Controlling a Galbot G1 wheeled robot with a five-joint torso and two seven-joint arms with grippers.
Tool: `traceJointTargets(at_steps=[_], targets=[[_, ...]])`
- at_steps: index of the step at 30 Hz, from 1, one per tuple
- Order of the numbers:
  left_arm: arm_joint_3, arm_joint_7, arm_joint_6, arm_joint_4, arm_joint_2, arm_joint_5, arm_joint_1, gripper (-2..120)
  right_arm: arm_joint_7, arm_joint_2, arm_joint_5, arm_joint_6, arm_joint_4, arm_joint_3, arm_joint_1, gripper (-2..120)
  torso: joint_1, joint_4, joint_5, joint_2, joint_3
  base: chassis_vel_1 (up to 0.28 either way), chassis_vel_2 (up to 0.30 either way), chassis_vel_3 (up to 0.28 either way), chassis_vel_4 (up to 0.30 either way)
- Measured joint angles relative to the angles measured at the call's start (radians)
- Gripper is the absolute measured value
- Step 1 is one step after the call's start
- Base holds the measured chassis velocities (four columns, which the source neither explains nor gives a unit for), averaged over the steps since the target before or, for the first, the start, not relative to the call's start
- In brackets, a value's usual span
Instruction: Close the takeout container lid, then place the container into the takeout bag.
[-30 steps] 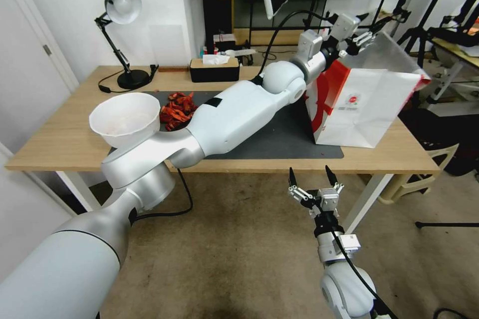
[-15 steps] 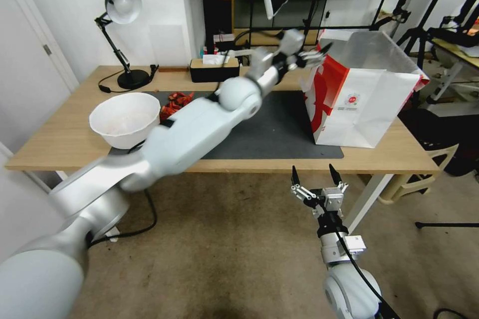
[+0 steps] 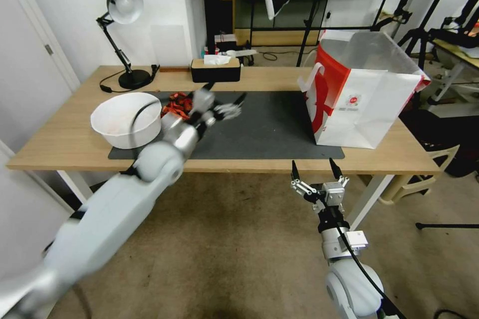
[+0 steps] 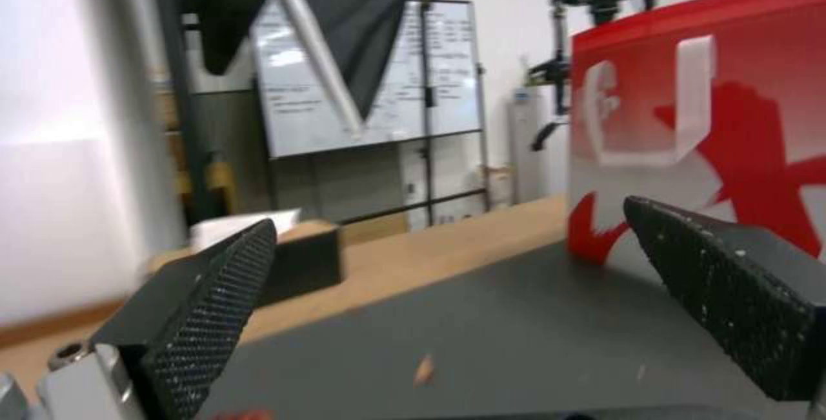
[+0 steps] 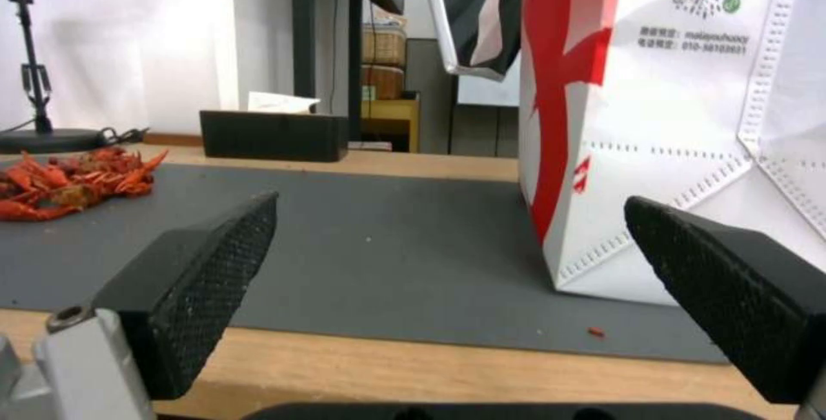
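Takeout bag [image 3: 366,104]: white paper-like sheet with stitched-looking dotted seams, glossy red side panel. Table [image 3: 60,144]: pale wood grain, smooth. Mat [image 3: 269,129]: dark grey, matt. Bowl [image 3: 124,119]: white, smooth. Left gripper [image 4: 448,317] and right gripper [image 5: 448,304]: black finger pads, rough knurled texture. Arms: smooth white and silver shell.

left arm and left gripper [image 3: 230,108]: motion-blurred in head view. takeout bag [image 4: 732,136]: cut off by frame edge in left wrist view; interior contents hidden by its walls in head view. whiteboard [image 4: 361,78] writing: illegible.
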Motion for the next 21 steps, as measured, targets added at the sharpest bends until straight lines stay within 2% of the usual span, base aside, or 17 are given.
traceJointTargets(at_steps=[2, 3, 4, 5, 6, 7, 9, 10, 11, 13, 16, 21], targets=[[-0.041, -0.002, -0.036, -0.016, -0.001, 0.023, 0.073, 100, 0.000, -0.002, 0.000, 0.001, 0.005, 0.009, -0.007, 100, 0.000, -0.0002, -0.0001, 0.000, 0.000, 0.000, 0.000, 0.000, 0.000], [-0.041, -0.002, -0.036, -0.016, -0.001, 0.023, 0.073, 100, 0.000, -0.002, 0.000, 0.001, 0.005, 0.009, -0.007, 100, 0.000, -0.0002, -0.0001, 0.000, 0.000, 0.000, 0.000, 0.000, 0.000], [-0.068, -0.006, -0.059, -0.026, -0.006, 0.037, 0.124, 100, 0.000, -0.003, 0.001, 0.002, 0.007, 0.016, -0.012, 100, 0.000, -0.0015, -0.0003, 0.000, 0.000, 0.000, 0.000, 0.000, 0.000], [-0.113, -0.009, -0.086, -0.044, -0.020, 0.064, 0.203, 100, 0.000, -0.005, 0.001, 0.004, 0.010, 0.022, -0.015, 100, 0.000, -0.0018, -0.0004, 0.000, 0.000, 0.000, 0.000, 0.000, 0.000], [-0.153, -0.011, -0.105, -0.057, -0.037, 0.092, 0.271, 100, 0.000, -0.007, 0.002, 0.009, 0.011, 0.027, -0.017, 100, 0.000, -0.0009, 0.0000, 0.000, 0.000, 0.000, 0.000, 0.000, 0.000], [-0.153, -0.011, -0.105, -0.057, -0.037, 0.092, 0.271, 100, 0.000, -0.007, 0.002, 0.009, 0.011, 0.027, -0.017, 100, 0.000, -0.0009, 0.0000, 0.000, 0.000, 0.000, 0.000, 0.000, 0.000], [-0.235, -0.015, -0.159, -0.086, -0.088, 0.156, 0.422, 100, 0.003, -0.008, 0.007, 0.018, 0.014, 0.038, -0.023, 100, 0.000, -0.0002, 0.0000, 0.000, 0.000, 0.000, 0.000, 0.000, 0.000], [-0.254, -0.018, -0.178, -0.090, -0.104, 0.173, 0.456, 100, 0.004, -0.009, 0.009, 0.019, 0.016, 0.043, -0.027, 100, 0.000, -0.0002, 0.0000, 0.000, 0.000, 0.000, 0.000, 0.000, 0.000], [-0.254, -0.018, -0.178, -0.090, -0.104, 0.173, 0.456, 100, 0.004, -0.009, 0.009, 0.019, 0.016, 0.043, -0.027, 100, 0.000, -0.0002, 0.0000, 0.000, 0.000, 0.000, 0.000, 0.000, 0.000], [-0.303, -0.026, -0.245, -0.090, -0.154, 0.210, 0.545, 100, 0.005, -0.013, 0.022, 0.020, 0.016, 0.054, -0.040, 100, 0.000, -0.0007, -0.0002, 0.000, 0.000, 0.000, 0.000, 0.000, 0.000], [-0.331, -0.034, -0.296, -0.084, -0.199, 0.223, 0.616, 100, -0.004, -0.016, 0.053, 0.022, 0.009, 0.061, -0.056, 100, 0.000, -0.0006, 0.0000, 0.000, 0.000, 0.000, 0.000, 0.000, 0.000], [-0.358, -0.050, -0.394, -0.026, -0.264, 0.261, 0.695, 100, -0.045, -0.015, 0.126, 0.041, -0.035, 0.063, -0.097, 100, 0.000, -0.0006, -0.0001, 0.000, 0.000, 0.000, 0.000, 0.000, 0.000]])
